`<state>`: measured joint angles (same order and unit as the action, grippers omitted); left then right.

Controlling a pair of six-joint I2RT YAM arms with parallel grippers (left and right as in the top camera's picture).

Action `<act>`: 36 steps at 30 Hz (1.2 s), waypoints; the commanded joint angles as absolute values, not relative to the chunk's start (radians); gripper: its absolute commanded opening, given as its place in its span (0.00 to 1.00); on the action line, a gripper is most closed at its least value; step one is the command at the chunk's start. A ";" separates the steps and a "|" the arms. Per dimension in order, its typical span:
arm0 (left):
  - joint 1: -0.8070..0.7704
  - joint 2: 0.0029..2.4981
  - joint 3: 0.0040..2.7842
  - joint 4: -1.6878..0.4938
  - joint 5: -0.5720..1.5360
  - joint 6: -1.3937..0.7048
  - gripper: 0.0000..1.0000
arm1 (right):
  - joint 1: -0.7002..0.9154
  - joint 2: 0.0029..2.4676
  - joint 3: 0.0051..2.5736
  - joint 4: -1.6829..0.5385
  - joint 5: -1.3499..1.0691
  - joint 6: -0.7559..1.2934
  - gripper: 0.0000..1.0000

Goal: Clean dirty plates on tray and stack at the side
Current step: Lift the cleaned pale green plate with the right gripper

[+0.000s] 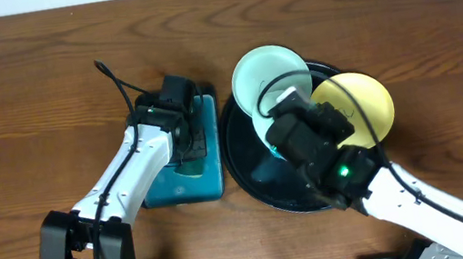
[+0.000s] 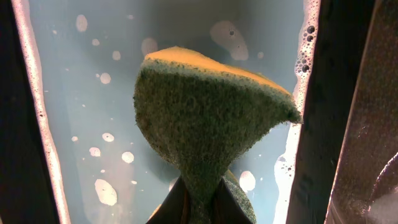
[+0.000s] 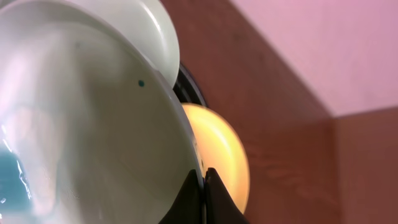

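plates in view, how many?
3: far mint plate at the tray's far-left rim; held mint plate just nearer, pinched at its rim by the right fingers; yellow plate at the tray's right rim. No others seen.

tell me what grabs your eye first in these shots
The left gripper pinches a green-and-yellow sponge at the sudsy water of the teal tray, left of centre. The right gripper clamps a mint plate by its rim over the black tray, where a yellow plate and a second mint plate lie at the far edge.
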<state>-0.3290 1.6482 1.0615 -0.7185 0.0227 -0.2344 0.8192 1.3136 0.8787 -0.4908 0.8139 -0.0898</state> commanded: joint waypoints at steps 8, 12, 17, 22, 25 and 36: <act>-0.326 1.655 1.050 -0.712 0.014 -0.221 0.08 | 0.997 1.301 0.905 -0.413 1.213 -0.220 0.01; -0.326 1.655 1.050 -0.712 0.014 -0.221 0.08 | 1.010 1.301 0.905 -0.406 1.227 -0.226 0.01; -0.326 1.655 1.050 -0.713 0.013 -0.221 0.08 | 1.010 1.301 0.905 -0.403 1.230 -0.226 0.01; -0.326 1.655 1.050 -0.712 0.014 -0.221 0.08 | 1.010 1.301 0.905 -0.403 1.230 -0.226 0.01; -0.326 1.655 1.050 -0.713 0.014 -0.221 0.07 | 1.000 1.301 0.905 -0.403 1.230 -0.195 0.01; -0.326 1.655 1.050 -0.722 0.014 -0.221 0.08 | 0.607 1.292 0.905 -0.527 0.734 0.398 0.01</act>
<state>-0.3290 1.6485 1.0607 -0.7158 0.0227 -0.2344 0.7414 1.3132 0.8845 -0.5205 0.9371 0.1772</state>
